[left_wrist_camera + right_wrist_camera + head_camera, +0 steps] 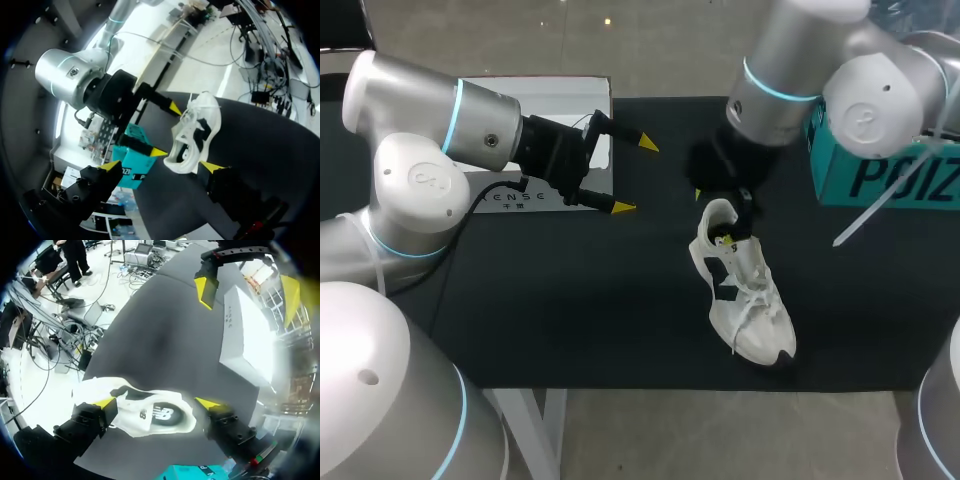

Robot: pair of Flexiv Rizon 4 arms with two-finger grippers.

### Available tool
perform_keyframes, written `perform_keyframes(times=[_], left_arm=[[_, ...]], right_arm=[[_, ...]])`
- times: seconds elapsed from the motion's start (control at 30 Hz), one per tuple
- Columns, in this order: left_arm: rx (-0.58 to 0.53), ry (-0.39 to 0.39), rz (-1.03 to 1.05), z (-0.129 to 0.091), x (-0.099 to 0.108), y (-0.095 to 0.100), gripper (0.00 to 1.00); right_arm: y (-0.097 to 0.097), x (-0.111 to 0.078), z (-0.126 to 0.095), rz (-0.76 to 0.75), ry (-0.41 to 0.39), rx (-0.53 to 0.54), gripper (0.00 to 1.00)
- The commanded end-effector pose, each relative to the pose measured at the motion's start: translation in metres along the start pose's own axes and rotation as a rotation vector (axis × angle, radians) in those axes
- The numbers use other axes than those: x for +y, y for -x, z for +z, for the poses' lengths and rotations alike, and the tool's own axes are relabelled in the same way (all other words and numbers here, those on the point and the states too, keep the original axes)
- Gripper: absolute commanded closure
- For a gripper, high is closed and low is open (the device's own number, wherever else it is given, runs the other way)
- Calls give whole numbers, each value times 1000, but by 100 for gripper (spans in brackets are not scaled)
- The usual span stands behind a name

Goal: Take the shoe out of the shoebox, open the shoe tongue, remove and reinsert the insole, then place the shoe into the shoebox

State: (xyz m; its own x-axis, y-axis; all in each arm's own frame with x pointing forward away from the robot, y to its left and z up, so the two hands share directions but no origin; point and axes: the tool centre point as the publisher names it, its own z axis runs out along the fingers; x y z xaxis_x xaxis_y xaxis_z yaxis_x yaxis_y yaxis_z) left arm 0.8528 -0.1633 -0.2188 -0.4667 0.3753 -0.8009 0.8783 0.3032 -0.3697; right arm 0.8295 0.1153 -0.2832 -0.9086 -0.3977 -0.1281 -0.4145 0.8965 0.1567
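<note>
A white shoe with black patches (748,295) stands upright on the black table top, toe toward the front edge. My right gripper (712,217) hangs open over its heel. In the right wrist view the heel (150,416) lies between the open fingers of the right gripper (156,402), with the shoe reaching on past the left finger's tip. My left gripper (635,175) is open and empty, apart from the shoe, in front of a white box (565,110). In the left wrist view the shoe (196,131) sits ahead of the left gripper (161,166), with the right gripper (166,130) at its heel.
A teal box (880,175) stands at the table's right side, behind my right arm, also in the left wrist view (131,161). The white box (245,335) lies flat at the back left. Bare black table top (580,300) stretches between the shoe and the left edge.
</note>
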Motion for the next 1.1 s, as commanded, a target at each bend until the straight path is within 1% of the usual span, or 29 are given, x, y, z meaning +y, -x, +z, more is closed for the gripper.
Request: perform_keyframes(times=[0.03,0.07,0.2,0.33,0.4,0.47,0.57,0.7,1.0,1.1], left_arm=[[2,1,1,-1,0,0,0],[2,1,1,-1,0,0,0],[2,1,1,-1,0,0,0],[2,1,1,-1,0,0,0],[2,1,1,-1,0,0,0],[2,1,1,-1,0,0,0],[2,1,1,-1,0,0,0],[2,1,1,-1,0,0,0],[2,1,1,-1,0,0,0],[2,1,1,-1,0,0,0]], right_arm=[[7,3,0,-9,-9,29,0],[9,1,-2,-14,-28,21,0],[17,-8,-8,-27,-120,44,0],[25,-17,-14,-28,-190,36,0],[31,-20,-15,-37,-196,18,0],[36,-25,-14,-42,-206,28,0],[46,-33,-9,-62,-215,34,0],[54,-39,0,-73,-225,46,0],[62,-50,18,-76,-241,72,0],[62,-55,28,-71,-235,86,0]])
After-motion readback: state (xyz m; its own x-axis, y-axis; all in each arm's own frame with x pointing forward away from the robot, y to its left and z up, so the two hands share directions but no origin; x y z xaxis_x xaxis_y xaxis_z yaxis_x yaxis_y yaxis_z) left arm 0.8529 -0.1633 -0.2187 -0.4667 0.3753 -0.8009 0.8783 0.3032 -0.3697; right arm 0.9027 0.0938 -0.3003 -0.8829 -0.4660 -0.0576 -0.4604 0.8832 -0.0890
